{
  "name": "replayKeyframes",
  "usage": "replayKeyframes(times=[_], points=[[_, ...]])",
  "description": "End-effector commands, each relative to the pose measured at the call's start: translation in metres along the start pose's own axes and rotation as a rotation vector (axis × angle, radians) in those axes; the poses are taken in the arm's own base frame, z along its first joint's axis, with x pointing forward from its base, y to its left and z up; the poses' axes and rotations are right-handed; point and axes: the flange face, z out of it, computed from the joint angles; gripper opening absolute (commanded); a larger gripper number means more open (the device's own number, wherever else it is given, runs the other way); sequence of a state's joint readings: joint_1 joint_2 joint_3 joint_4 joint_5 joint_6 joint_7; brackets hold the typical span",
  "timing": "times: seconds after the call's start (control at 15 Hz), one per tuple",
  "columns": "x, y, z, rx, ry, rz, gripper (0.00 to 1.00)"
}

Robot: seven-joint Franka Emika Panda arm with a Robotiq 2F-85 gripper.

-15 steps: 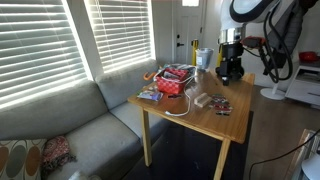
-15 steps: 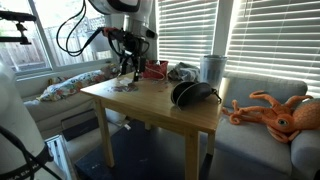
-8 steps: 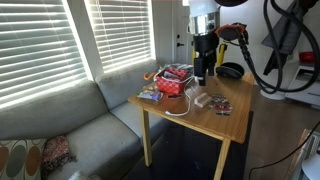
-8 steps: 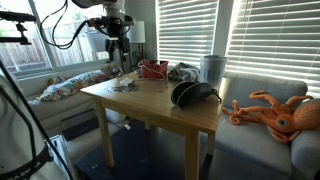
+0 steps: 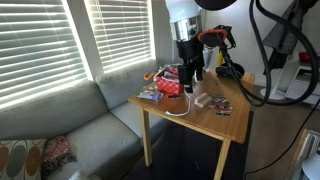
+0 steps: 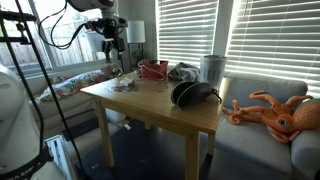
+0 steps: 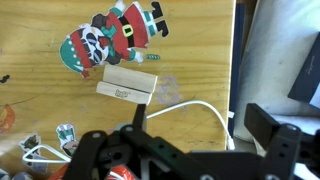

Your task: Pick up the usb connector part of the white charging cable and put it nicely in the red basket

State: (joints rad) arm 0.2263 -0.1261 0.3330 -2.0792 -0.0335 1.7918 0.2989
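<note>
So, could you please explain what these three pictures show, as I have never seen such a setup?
It is one robot arm, steered by a person. Two pictures come from cameras standing in the room; the third looks down from the arm's wrist. On the wooden table lie a red basket, a white charging cable, a curved black object, flat packets and a small pale box. The jaws hang over the table close to the basket; nothing seems held, and they are wide open.
</note>
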Motion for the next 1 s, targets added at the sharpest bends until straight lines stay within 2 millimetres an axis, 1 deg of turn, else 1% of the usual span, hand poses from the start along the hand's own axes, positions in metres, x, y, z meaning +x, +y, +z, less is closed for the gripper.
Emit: replayKeyframes(times=[0.0, 0.13, 0.33, 0.53, 0.67, 0.93], points=[[0.0, 0.001, -0.002, 0.0, 0.001, 0.002, 1.0], [0.007, -0.01, 0.005, -0.015, -0.004, -0.01, 1.0], [0.019, -0.044, 0.021, -0.02, -0.01, -0.097, 1.0], [0.028, -0.071, 0.036, -0.043, -0.007, -0.133, 1.0], [0.035, -0.082, 0.046, -0.078, 0.01, -0.146, 1.0], [0.055, -0.093, 0.064, -0.128, 0.059, -0.168, 1.0]])
